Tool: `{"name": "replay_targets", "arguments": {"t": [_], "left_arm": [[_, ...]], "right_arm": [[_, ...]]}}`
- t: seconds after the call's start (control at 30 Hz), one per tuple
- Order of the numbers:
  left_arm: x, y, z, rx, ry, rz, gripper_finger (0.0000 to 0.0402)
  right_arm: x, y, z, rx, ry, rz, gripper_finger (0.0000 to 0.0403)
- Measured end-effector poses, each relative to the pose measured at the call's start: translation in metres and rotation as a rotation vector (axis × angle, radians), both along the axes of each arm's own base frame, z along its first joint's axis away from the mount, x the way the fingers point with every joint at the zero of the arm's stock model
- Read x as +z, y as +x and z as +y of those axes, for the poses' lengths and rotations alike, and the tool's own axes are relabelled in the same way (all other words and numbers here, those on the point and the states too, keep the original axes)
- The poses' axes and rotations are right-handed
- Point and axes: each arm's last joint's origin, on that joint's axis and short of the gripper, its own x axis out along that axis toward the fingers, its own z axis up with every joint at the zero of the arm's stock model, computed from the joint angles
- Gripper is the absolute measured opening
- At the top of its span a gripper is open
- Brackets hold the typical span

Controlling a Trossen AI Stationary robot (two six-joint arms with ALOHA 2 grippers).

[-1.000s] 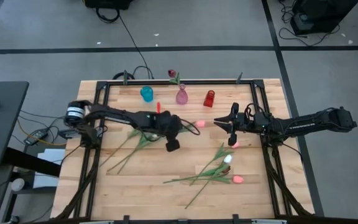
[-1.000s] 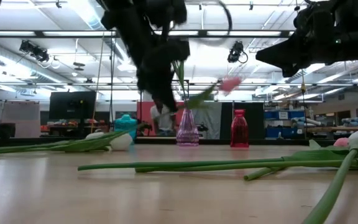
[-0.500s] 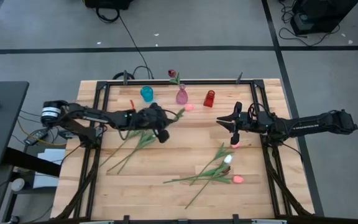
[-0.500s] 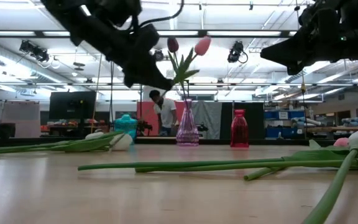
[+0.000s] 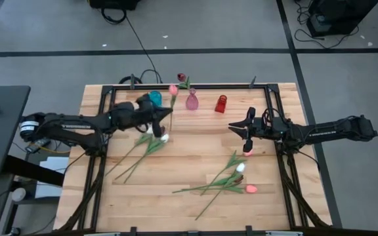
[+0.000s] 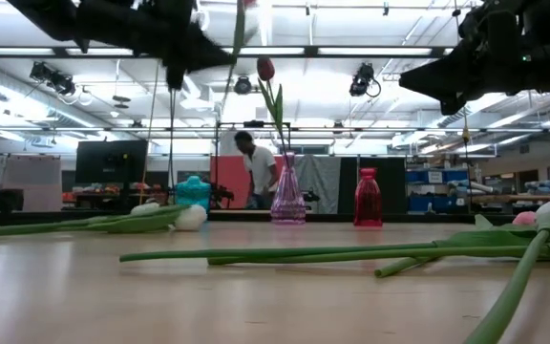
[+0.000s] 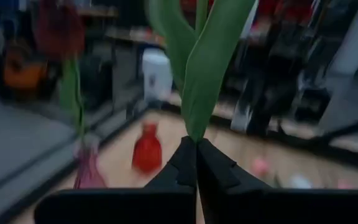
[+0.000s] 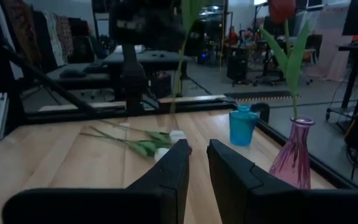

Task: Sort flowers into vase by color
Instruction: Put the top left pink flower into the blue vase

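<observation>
My left gripper (image 5: 167, 116) is shut on a pink tulip (image 5: 173, 89) and hovers near the teal vase (image 5: 155, 98) at the table's far side. The pink glass vase (image 5: 191, 101) holds a maroon tulip (image 6: 266, 69); a red vase (image 5: 221, 103) stands to its right. Two white tulips (image 5: 165, 137) lie flat on the left half. More tulips, white (image 5: 240, 168) and pink (image 5: 251, 189), lie on the right half. My right gripper (image 5: 231, 127) waits open above the table's right half, holding nothing. My left gripper pinches the pink tulip's green stem at the base of a leaf (image 7: 195, 132) between its two shut fingertips. The fingers come about level from the table's left side, across the stem. The tulip is lifted clear, its leaf and stem rising above the fingers.
A black metal frame (image 5: 268, 98) runs along the table's far edge and sides. A loose pink head (image 5: 247, 152) lies beside my right arm. Bare wood lies in the near left part. A person (image 6: 256, 172) stands in the room behind the vases.
My left gripper has swung up and toward the table's far left, from the middle of the table to beside the teal vase. The pink tulip went with it, and its head has come from the right of the pink vase to the vase's left.
</observation>
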Motion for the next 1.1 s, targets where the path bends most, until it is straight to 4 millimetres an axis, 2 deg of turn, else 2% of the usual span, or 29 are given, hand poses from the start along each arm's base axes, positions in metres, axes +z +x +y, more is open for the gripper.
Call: {"name": "replay_targets", "arguments": {"t": [0.27,0.6,0.97,1.1], "left_arm": [[0.001,-0.012,0.033,0.216,0.062,0.025,0.0003],[0.003,-0.038,0.084,0.337,0.087,0.022,0.0002],[0.01,-0.057,0.109,0.402,0.148,-0.032,0.0001],[0.005,-0.056,0.116,0.417,0.139,-0.011,0.0001]], "right_arm": [[-0.001,0.001,0.001,0.025,0.011,-0.001,0.0075],[-0.001,0.001,0.001,0.027,0.009,-0.001,0.0075],[0.0,0.001,0.001,0.027,0.007,-0.002,0.0075],[0.0,0.001,0.001,0.027,0.007,-0.004,0.0075]]}}
